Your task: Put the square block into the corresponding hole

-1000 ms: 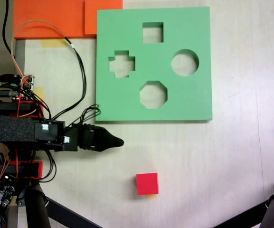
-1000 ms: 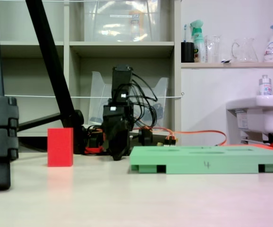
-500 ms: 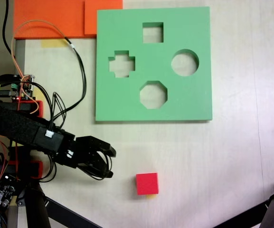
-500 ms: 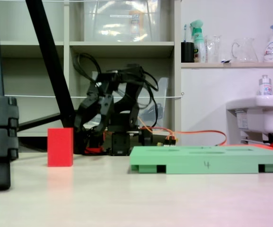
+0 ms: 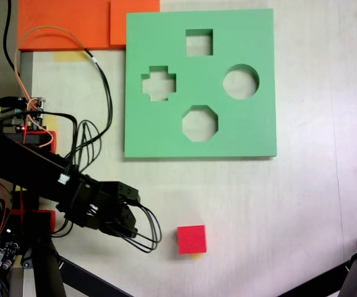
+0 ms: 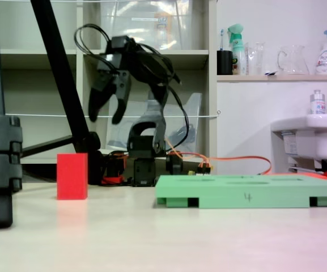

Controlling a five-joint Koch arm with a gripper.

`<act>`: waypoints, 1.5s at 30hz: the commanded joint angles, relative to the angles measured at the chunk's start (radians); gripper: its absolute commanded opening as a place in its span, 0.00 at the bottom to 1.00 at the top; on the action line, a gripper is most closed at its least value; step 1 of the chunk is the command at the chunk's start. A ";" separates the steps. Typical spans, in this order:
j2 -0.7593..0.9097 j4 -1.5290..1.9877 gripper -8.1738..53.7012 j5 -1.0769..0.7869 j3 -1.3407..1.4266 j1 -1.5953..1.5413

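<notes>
Fixed view, upper left: gripper [image 6: 105,116] jaws apart, high above the square block [image 6: 72,175] — probably best lowered straight, straddling it.

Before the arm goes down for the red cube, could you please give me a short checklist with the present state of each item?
1. Gripper open: ok, fingers spread apart in the side fixed view.
2. Gripper empty: ok.
3. Red cube free and flat on the table: ok.
4. Gripper above the cube: not ok, it hangs high and, in the top fixed view, left of the cube.
5. Square hole in the green board empty: ok.
6. Cables clear of the cube: cannot tell; a loop lies close on its left.
</notes>
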 commanded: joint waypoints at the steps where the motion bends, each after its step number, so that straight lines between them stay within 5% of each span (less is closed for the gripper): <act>1: -0.103 0.109 0.79 -0.003 -0.120 0.005; 8: -0.382 0.161 0.97 -0.124 -0.322 0.009; 17: -0.606 0.153 0.98 -0.163 -0.472 0.008; 45: -0.796 -0.009 0.97 -0.064 -0.433 -0.031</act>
